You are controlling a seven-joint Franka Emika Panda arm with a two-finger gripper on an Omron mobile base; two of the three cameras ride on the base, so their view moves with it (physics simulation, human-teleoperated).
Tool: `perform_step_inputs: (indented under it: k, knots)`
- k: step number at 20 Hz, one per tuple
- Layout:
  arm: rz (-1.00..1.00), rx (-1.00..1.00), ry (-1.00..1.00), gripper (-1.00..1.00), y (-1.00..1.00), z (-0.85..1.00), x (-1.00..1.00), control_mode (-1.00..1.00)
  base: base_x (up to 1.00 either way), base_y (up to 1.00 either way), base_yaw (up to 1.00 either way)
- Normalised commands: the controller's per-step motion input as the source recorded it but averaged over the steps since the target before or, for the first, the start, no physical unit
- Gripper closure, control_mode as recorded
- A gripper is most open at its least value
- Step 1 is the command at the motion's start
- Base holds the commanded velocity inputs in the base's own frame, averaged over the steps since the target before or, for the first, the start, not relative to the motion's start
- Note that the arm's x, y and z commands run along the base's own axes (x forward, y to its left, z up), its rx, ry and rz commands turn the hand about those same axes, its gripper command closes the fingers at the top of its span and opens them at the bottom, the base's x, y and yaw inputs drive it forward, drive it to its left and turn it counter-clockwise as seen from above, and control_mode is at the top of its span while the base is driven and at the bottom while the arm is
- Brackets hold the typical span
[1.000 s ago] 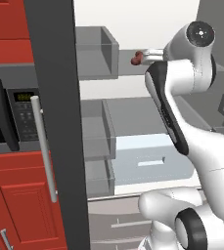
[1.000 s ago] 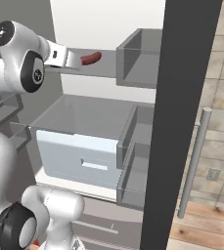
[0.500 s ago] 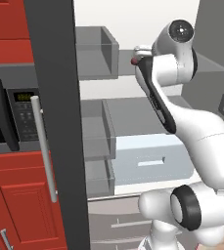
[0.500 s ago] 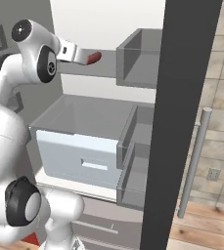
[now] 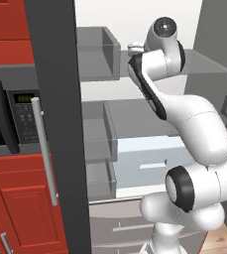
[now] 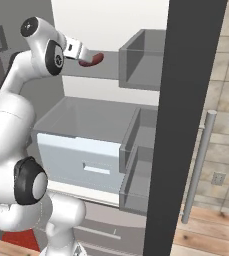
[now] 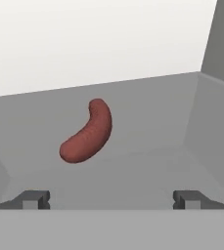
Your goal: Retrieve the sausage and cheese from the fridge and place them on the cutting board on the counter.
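Right, I'm hovering the two-finger gripper (image 7: pixel 111 197), jaws spread wide and empty, just short of the small curved reddish-brown sausage (image 7: pixel 87 132) lying on the grey fridge shelf (image 7: pixel 147 117); it's looking light, smooth and apt to roll. I'm judging a pinch across its thick middle safest.

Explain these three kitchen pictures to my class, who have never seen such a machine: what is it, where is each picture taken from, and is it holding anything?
The white jointed machine is a robot arm on a driving base, reaching into an open grey fridge. Two pictures come from cameras behind the arm, to its left and its right. The third comes from a camera on the hand, looking forward past the two dark tips of its gripper. A reddish-brown sausage lies on a grey fridge shelf just ahead. The gripper is wide open and holds nothing. Beside the fridge sits a microwave in red cabinets.
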Motion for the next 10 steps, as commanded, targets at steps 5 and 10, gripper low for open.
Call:
perform_step_inputs:
  k: [5, 10]
  knots:
    - [-0.05, 0.0, 0.1, -1.0, 0.01, -0.04, 0.45, -1.0, 0.0, 0.0, 0.0]
    - [-0.02, 0.01, 0.13, -1.0, 0.0, -0.1, 0.36, -1.0, 0.0, 0.0, 0.0]
